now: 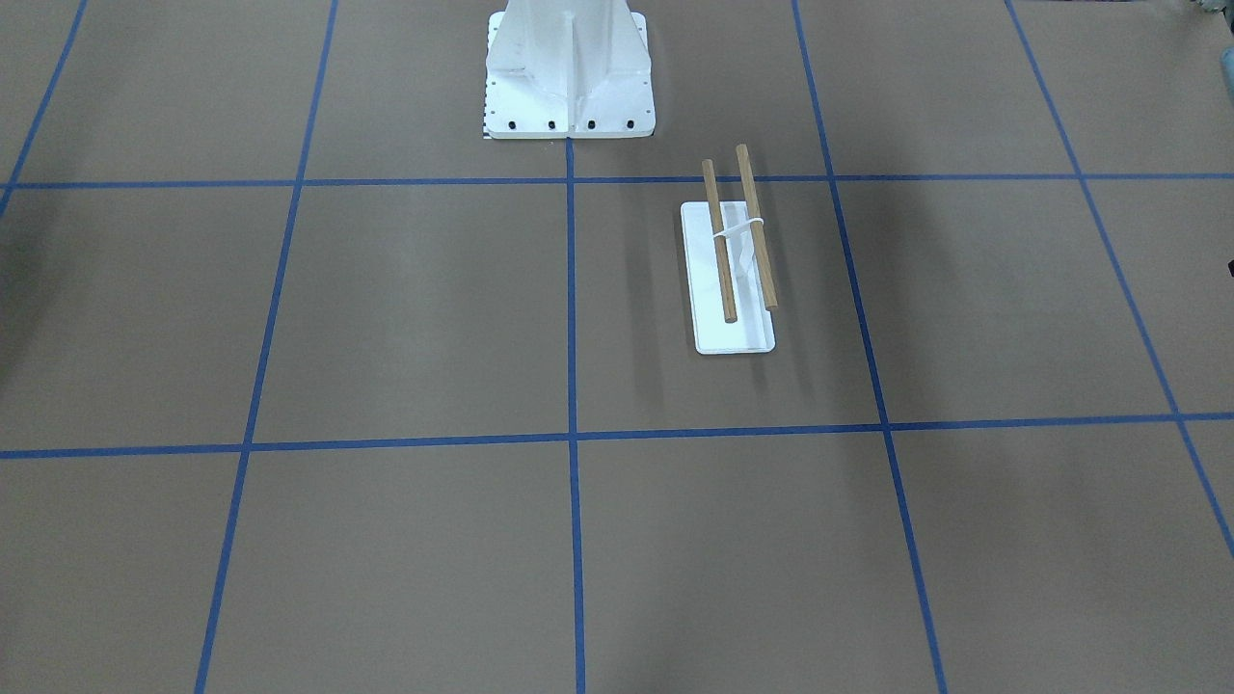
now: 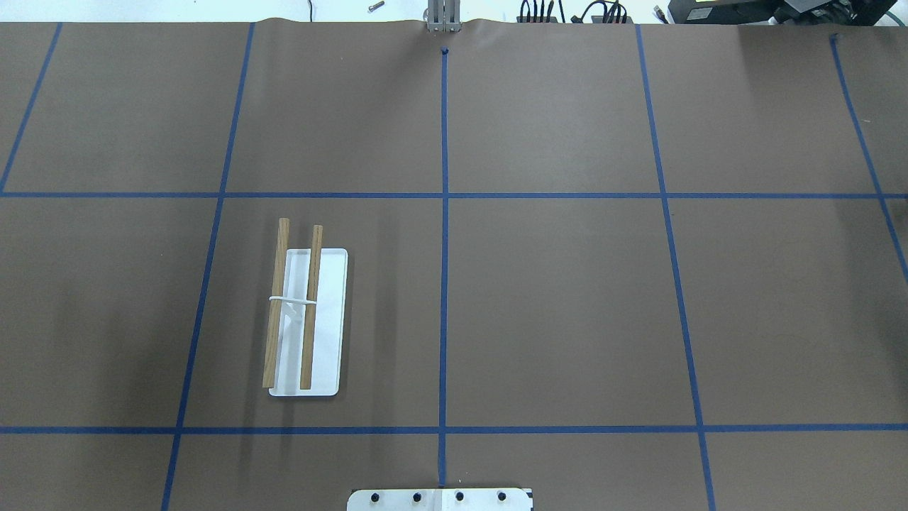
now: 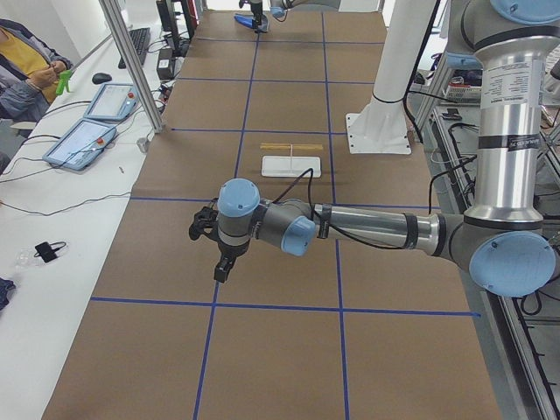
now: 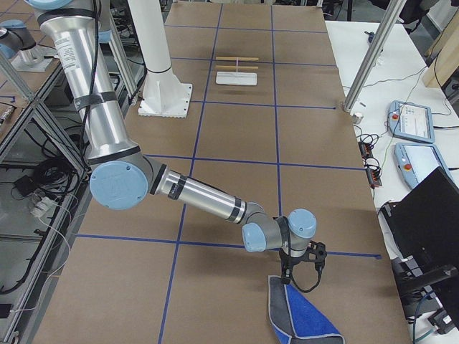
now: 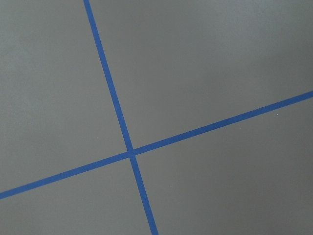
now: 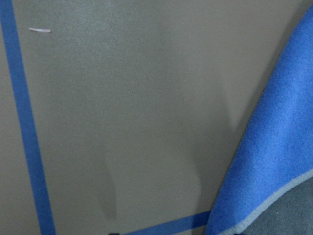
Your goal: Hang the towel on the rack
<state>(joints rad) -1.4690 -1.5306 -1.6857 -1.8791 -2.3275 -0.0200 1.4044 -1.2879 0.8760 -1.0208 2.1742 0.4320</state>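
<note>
The rack (image 2: 298, 305) has two wooden bars on a white base and stands on the table's left half; it also shows in the front view (image 1: 737, 241). The royal-blue towel (image 4: 301, 319) with pale-grey edging lies at the table's far right end, and part of it fills the right of the right wrist view (image 6: 274, 161). My right gripper (image 4: 290, 274) hangs just over the towel's near corner; it is open, though I cannot tell whether its fingers are moving. My left gripper (image 3: 222, 268) points down over bare table at the left end; I cannot tell whether it is open or shut.
Blue tape lines (image 2: 444, 213) divide the brown table cover into squares. The robot's white base (image 1: 569, 67) stands at the table's near edge. A side bench with tablets (image 3: 83, 140) and an operator runs along the far side.
</note>
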